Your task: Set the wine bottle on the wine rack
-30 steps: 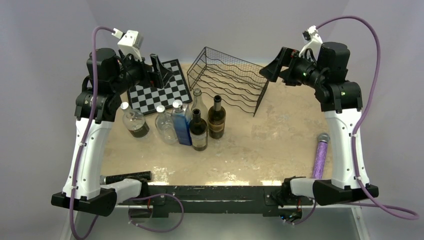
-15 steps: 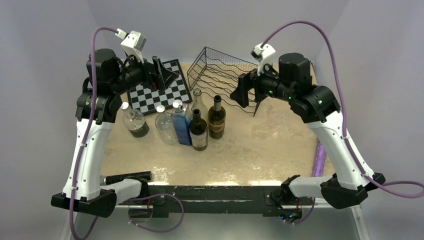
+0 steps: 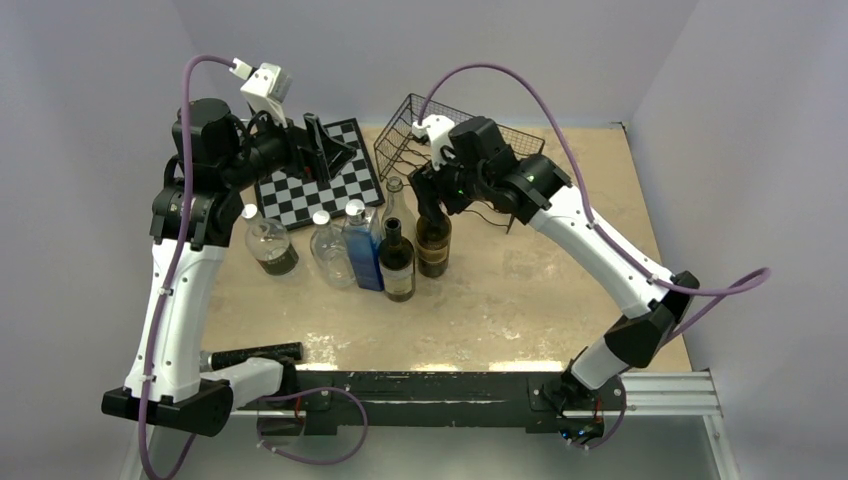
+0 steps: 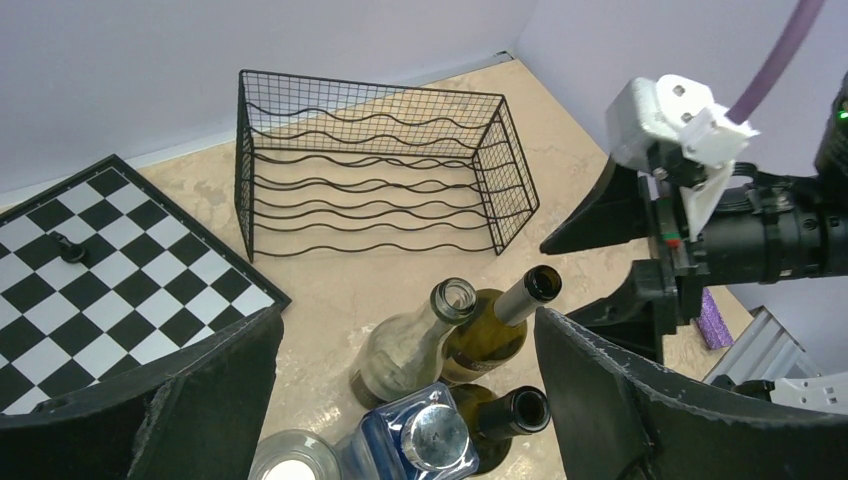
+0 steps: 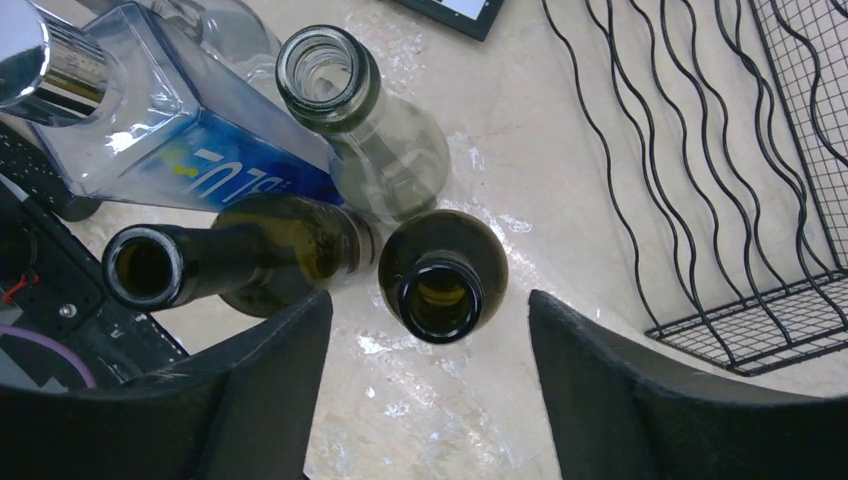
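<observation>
Directly beneath your right pincer (image 5: 428,300), the wine bottle (image 5: 442,262) stands upright between open fingers (image 5: 260,400) (not yet touching). Having just swung in and begun narrowing, the pincer looks set to grasp; the wine rack (image 4: 370,180) lies just beyond.

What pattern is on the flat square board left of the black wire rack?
Black-and-white checks with a black border; the flat square board shows best in the left wrist view.

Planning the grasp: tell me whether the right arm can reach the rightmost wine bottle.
Probably yes: the right arm's fingers flank the wine bottle's open mouth from above, nothing between.
</observation>
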